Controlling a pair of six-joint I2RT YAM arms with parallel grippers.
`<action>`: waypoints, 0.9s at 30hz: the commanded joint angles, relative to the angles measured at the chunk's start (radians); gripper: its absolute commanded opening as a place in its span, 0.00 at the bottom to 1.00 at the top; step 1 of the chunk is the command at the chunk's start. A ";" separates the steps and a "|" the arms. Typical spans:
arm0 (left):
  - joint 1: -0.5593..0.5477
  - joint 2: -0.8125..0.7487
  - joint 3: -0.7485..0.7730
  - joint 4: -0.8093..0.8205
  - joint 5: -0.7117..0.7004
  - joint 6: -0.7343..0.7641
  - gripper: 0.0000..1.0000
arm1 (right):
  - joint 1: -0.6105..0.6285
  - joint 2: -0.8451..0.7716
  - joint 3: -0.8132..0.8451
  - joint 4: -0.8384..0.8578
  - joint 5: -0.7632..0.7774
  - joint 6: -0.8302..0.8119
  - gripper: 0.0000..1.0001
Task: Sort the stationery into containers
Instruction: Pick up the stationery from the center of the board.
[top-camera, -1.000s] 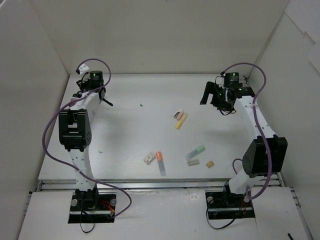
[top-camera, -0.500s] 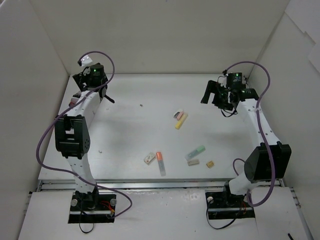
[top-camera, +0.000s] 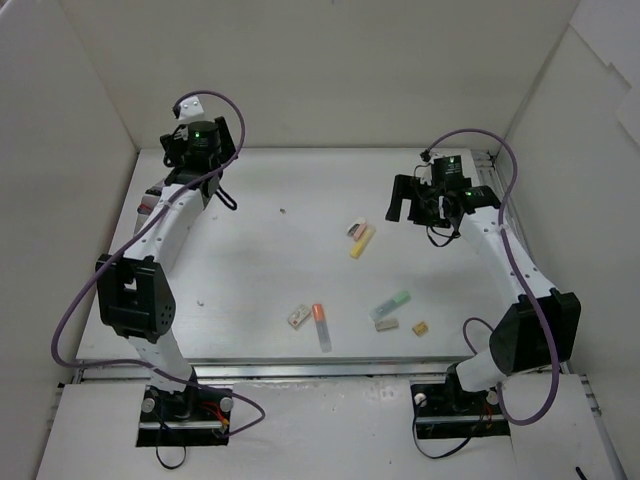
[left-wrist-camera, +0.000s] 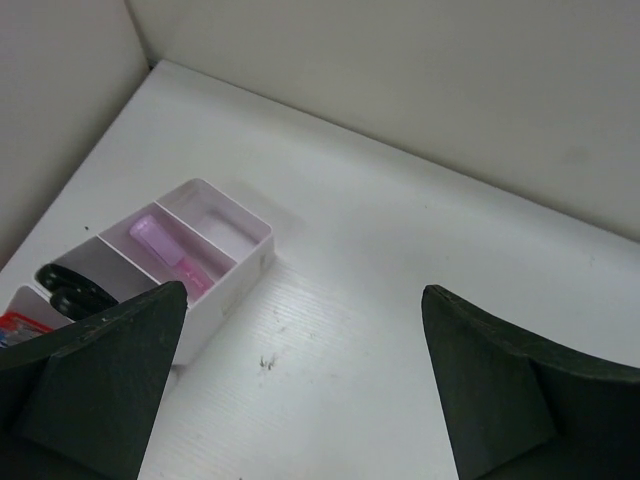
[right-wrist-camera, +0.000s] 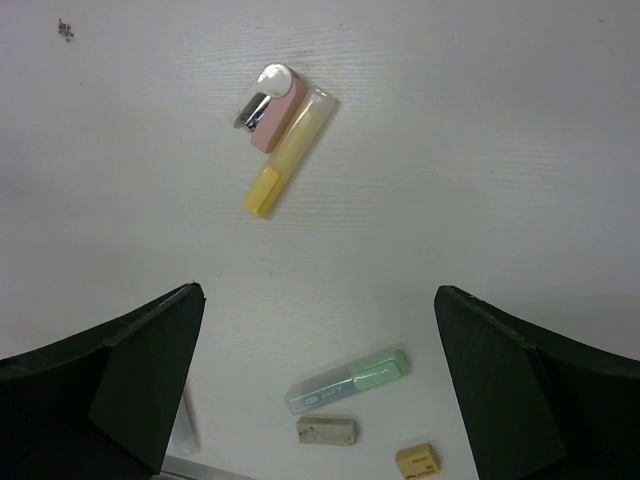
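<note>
Jaws released, nothing held.
The organiser (left-wrist-camera: 225, 205) sits left of left gripper (left-wrist-camera: 305, 295); yellow highlighter (right-wrist-camera: 288, 150) lies ahead of right gripper (right-wrist-camera: 318, 292).

I've got the left arm (top-camera: 165, 225) and right arm (top-camera: 512, 262) up: white links, broken by boxy black joint housings (top-camera: 128, 296). A purple cable (top-camera: 72, 310) loops loosely along each one. Green lights (top-camera: 198, 131) glow at both wrists. Black base plates (top-camera: 185, 410) sit underneath. On my wrist feeds, the fingers (left-wrist-camera: 95, 385) are matte black and wedge-shaped.
</note>
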 joint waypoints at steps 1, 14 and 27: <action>-0.033 -0.074 0.011 -0.102 0.127 -0.029 1.00 | 0.034 -0.033 -0.021 0.056 0.039 -0.017 0.98; -0.152 -0.133 -0.052 -0.311 0.181 -0.058 0.99 | 0.169 0.203 0.015 0.191 0.168 0.138 0.98; -0.201 -0.283 -0.233 -0.369 0.080 -0.124 1.00 | 0.341 0.489 0.097 0.168 0.481 0.299 0.90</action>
